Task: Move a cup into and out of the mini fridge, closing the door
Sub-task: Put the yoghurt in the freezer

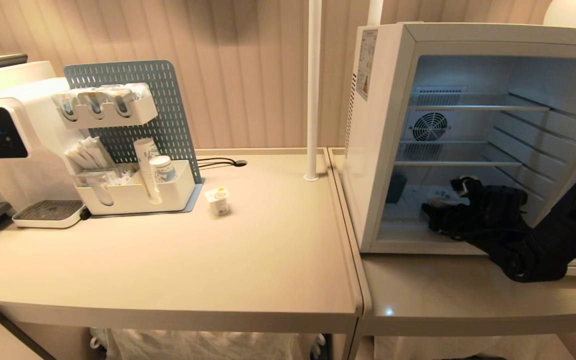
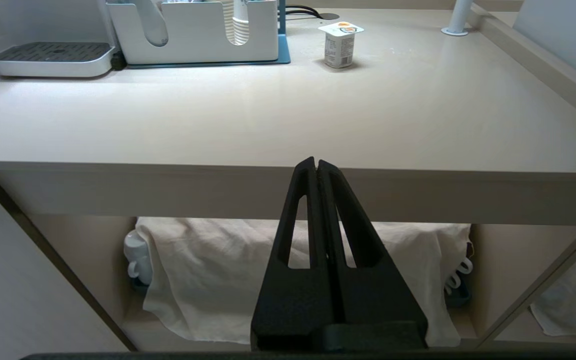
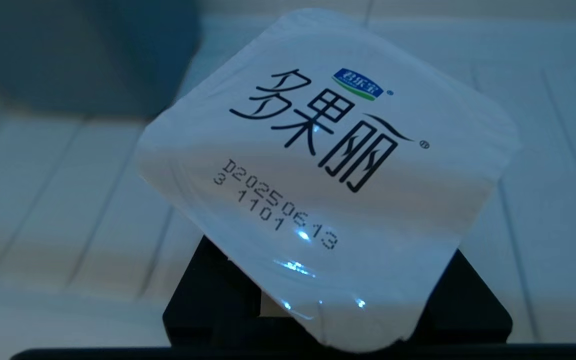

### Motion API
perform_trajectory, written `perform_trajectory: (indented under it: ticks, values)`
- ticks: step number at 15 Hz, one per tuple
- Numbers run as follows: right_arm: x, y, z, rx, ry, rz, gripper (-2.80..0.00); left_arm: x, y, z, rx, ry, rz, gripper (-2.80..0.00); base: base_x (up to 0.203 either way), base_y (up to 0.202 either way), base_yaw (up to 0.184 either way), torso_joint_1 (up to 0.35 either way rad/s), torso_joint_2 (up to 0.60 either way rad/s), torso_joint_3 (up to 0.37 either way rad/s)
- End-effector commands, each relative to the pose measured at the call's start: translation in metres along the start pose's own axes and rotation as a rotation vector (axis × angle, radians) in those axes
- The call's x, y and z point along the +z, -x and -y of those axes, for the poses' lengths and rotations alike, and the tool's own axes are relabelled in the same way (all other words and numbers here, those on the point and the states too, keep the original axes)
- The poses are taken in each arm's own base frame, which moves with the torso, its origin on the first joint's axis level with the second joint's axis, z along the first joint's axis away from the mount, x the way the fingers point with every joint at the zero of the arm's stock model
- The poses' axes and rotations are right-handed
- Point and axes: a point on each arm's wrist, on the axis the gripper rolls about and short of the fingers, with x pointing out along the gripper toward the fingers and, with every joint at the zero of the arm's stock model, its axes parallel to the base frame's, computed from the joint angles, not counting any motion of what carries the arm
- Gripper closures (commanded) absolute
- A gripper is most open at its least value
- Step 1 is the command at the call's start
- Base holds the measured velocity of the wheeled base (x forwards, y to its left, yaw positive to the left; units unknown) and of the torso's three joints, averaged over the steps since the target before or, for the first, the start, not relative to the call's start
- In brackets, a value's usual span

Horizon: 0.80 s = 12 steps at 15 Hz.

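Inside the mini fridge (image 1: 383, 150), the right end effector (image 1: 435, 212) hides its cup (image 3: 325, 180).

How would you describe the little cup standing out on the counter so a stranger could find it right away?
Start at the long beige counter left of the open mini fridge. In front of the blue pegboard organizer, just off its front right corner, a small cup stands alone. It is squat and white with a sealed foil lid bearing an orange spot, unlike the tall paper cups stacked in the organizer.

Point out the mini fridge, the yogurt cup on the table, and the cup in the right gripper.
mini fridge (image 1: 379, 150): head view, white left side wall.
yogurt cup on the table (image 1: 219, 201): head view, side label under the foil lid.
cup in the right gripper (image 3: 328, 170): right wrist view, centre of foil lid.
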Motion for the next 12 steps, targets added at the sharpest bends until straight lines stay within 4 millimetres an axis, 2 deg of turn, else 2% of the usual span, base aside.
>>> perform_trajectory:
  ticks: [1,11,12]
  values:
    - [-0.011,-0.019,0.003,-0.010,-0.002,-0.040,0.00,0.000,0.000,0.000,-0.001,0.001,0.000,0.00,0.000,0.000,0.000,0.000,0.00,0.000]
    - [0.008,-0.049,0.007,-0.110,-0.006,-0.084,0.00,0.000,0.000,0.000,-0.001,0.001,-0.003,0.00,0.000,0.000,0.000,0.000,0.00,0.000]
    - [0.005,-0.049,0.007,-0.115,-0.004,-0.090,-2.80,0.000,0.000,0.000,-0.001,0.001,-0.003,0.00,0.000,0.000,0.000,0.000,0.00,0.000]
